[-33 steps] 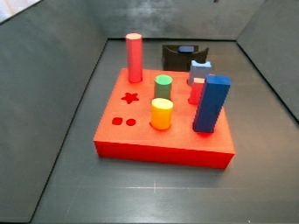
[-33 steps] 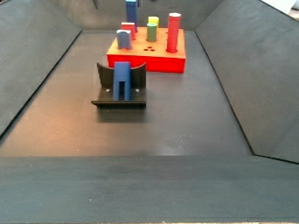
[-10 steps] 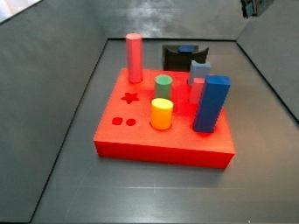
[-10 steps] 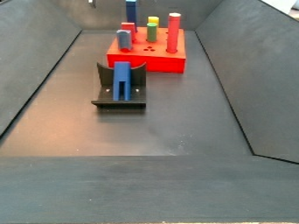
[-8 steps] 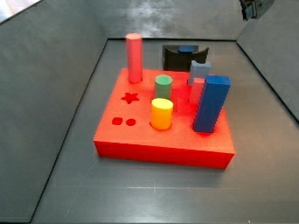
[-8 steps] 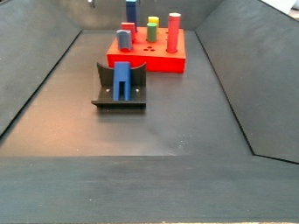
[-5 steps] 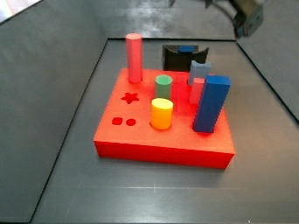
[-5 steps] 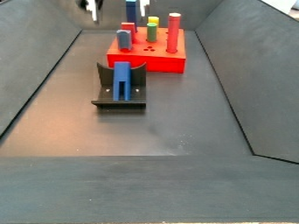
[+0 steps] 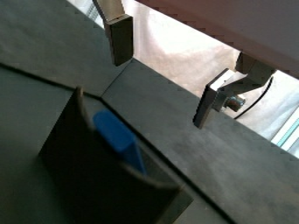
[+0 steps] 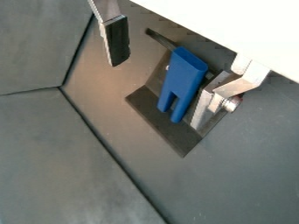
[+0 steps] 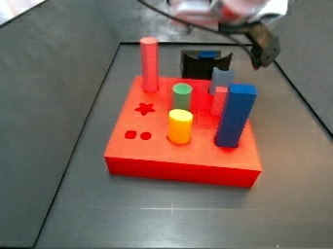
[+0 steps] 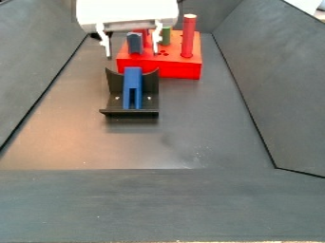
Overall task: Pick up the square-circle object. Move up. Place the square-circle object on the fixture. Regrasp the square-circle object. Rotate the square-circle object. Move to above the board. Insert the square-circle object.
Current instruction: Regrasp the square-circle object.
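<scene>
The gripper (image 10: 163, 74) hangs open above the fixture (image 12: 128, 98), its silver fingers (image 9: 118, 39) spread wide with nothing between them (dark pads facing inward). The square-circle object (image 10: 181, 80) rests upright in the fixture, just in front of the red board (image 12: 162, 65) and apart from its coloured pegs.

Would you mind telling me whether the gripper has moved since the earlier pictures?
Yes. The gripper has come down into a side view, open, above the fixture and in front of the board.
</scene>
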Controlling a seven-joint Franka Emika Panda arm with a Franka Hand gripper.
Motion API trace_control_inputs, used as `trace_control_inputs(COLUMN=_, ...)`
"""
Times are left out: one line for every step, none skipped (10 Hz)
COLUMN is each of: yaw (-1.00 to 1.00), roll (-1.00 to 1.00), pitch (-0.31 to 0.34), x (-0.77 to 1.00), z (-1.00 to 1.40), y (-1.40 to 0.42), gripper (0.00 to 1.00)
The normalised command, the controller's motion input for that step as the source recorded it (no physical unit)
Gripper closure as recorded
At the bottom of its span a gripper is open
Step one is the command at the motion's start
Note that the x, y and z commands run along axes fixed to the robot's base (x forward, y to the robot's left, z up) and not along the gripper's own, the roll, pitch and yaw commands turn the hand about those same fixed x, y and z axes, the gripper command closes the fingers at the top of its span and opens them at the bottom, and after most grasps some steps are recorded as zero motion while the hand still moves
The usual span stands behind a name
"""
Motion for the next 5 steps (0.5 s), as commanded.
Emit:
trace_control_inputs(yaw=-0.02, roll=0.07, pitch=-0.075, x=0.10, z=-1.00, y=0.04, gripper=0.00)
trace_control_inputs(yaw=-0.03, roll=0.07, pitch=-0.053, x=0.11, z=-0.91, y=0.03, gripper=0.00)
trace_control_inputs(yaw=-0.04, roll=0.07, pitch=-0.036, x=0.10, z=-0.76, y=0.02, gripper=0.00)
trace_control_inputs(yaw=-0.03, roll=0.07, pitch=-0.015, x=0.08, z=-0.56, y=0.01, gripper=0.00)
trace_control_inputs(yaw=-0.03, roll=0.07, pitch=-0.011, x=0.07, z=-0.42, y=0.01, gripper=0.00)
